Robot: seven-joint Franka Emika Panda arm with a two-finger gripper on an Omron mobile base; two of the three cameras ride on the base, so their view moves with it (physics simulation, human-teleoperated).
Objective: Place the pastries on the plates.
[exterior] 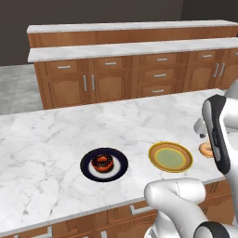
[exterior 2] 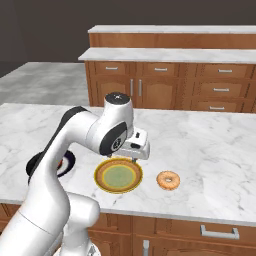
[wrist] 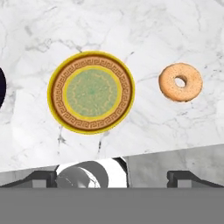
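Note:
The dark chocolate pastry (exterior: 102,162) lies on the navy plate (exterior: 86,165), which is partly behind my arm in the right base view (exterior 2: 68,163) and shows as a sliver in the hand view (wrist: 1,85). The golden-yellow plate (exterior: 170,156) (exterior 2: 118,175) (wrist: 90,92) is empty. The pale tan pastry (exterior: 205,149) (exterior 2: 162,180) (wrist: 168,83) rests on the bare marble just right of it. My gripper (exterior 2: 134,159) (wrist: 113,177) hovers open above the near rim of the yellow plate, holding nothing.
Everything sits on a white marble island (exterior: 46,139) whose front edge (exterior 2: 200,220) runs close to the plates and the tan pastry. Wooden cabinets with drawers (exterior: 158,74) stand across the aisle behind.

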